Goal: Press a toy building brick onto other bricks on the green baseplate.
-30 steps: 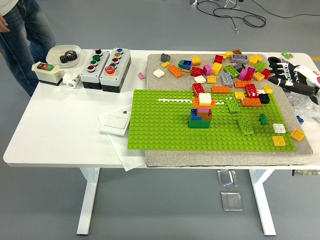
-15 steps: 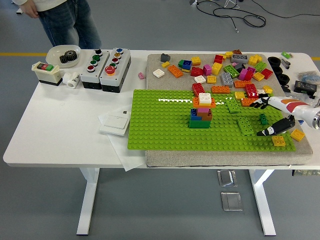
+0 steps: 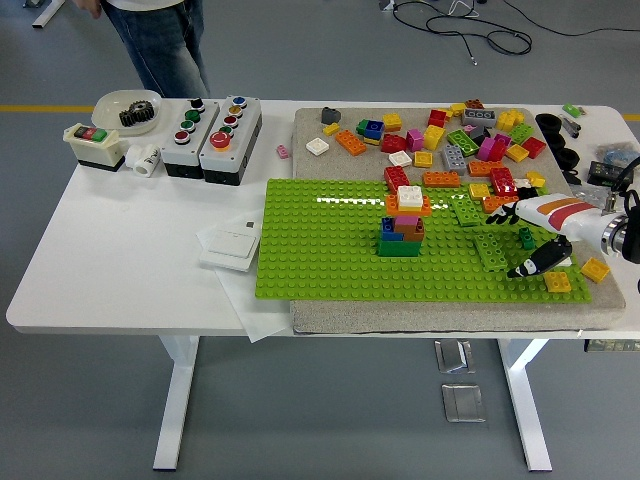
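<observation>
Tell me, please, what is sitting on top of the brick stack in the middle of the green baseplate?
A white brick tops the stack, resting on an orange layer above pink, brown, blue and green bricks. What lies inside the stack is covered.

Right hand low (fingers spread)

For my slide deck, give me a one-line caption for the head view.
Humanoid's right hand reaches over the green baseplate's right edge, beside a stacked brick tower.
</observation>
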